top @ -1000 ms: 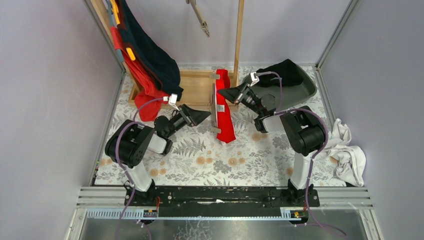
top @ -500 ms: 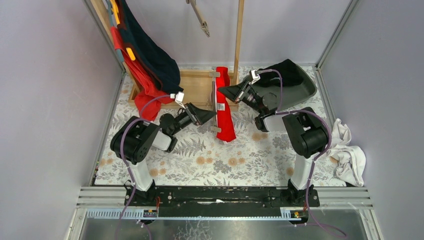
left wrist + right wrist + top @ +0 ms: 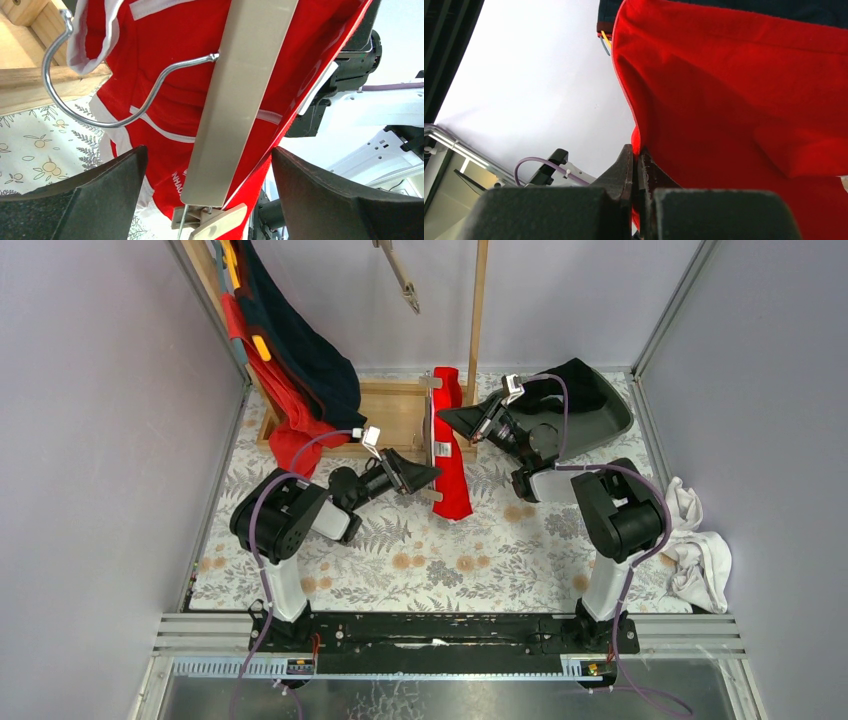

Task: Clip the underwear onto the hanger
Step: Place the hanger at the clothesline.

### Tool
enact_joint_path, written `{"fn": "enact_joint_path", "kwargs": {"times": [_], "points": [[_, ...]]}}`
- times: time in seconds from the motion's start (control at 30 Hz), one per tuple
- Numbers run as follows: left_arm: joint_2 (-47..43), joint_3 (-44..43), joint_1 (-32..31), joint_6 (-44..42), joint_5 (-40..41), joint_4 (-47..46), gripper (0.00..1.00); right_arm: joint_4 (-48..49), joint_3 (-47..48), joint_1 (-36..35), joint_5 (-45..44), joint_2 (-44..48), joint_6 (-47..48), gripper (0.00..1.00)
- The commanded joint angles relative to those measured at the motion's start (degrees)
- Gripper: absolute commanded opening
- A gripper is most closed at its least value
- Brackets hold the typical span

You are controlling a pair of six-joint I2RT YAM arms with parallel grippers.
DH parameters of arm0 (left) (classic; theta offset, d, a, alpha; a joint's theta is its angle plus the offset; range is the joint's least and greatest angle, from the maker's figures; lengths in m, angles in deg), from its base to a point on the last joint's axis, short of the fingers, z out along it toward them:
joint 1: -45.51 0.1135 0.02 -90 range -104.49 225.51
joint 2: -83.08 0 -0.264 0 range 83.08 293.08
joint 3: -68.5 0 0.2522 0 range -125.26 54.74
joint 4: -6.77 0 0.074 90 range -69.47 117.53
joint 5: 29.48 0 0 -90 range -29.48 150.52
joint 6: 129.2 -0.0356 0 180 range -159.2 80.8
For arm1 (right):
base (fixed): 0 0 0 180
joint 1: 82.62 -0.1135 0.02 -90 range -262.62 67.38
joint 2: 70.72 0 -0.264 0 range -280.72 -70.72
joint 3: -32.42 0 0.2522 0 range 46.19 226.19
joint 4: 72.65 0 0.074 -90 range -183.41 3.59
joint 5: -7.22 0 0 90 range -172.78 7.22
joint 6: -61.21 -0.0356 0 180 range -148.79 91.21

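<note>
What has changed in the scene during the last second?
The left gripper moved right, up to the hanger, jaws open on either side of its bar. The right gripper shifted slightly toward the back with the red underwear. It stays shut on the fabric; the hanging clothes have not moved.

The red underwear [image 3: 452, 465] with white trim hangs beside the hanger [image 3: 240, 90], a pale flat bar with a curved metal hook [image 3: 100, 117] and an end clip [image 3: 215, 226]. It runs near-to-far over the table [image 3: 400, 570].
</note>
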Motion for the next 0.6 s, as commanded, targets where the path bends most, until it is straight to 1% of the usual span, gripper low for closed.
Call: {"fn": "enact_joint_path", "kwargs": {"times": [0.0,0.1,0.23,0.37,0.5,0.57], "points": [[-0.43,-0.83,-0.87,-2.56,1.40,-4.70,0.87,8.07,2.57,0.33,0.42,3.33,-0.91,0.00],[-0.80,-0.85,-1.25,-3.07,2.03,-4.72,0.76,8.09,2.25,0.28,0.29,3.38,-0.85,0.00],[-1.38,-0.90,-1.77,-3.86,2.70,-4.78,0.67,8.11,1.86,0.30,0.36,3.64,-0.80,0.00],[-2.48,-0.25,-1.98,-4.64,3.23,-4.78,0.55,8.13,1.22,0.39,0.28,3.77,-0.71,0.00],[-4.77,1.62,-2.00,-5.47,4.15,-4.78,0.39,8.11,0.62,0.94,-0.06,3.63,-0.61,0.00],[-6.02,2.74,-1.93,-5.70,4.58,-4.71,0.33,8.03,0.19,1.30,-0.09,3.37,-0.72,0.00]]}}
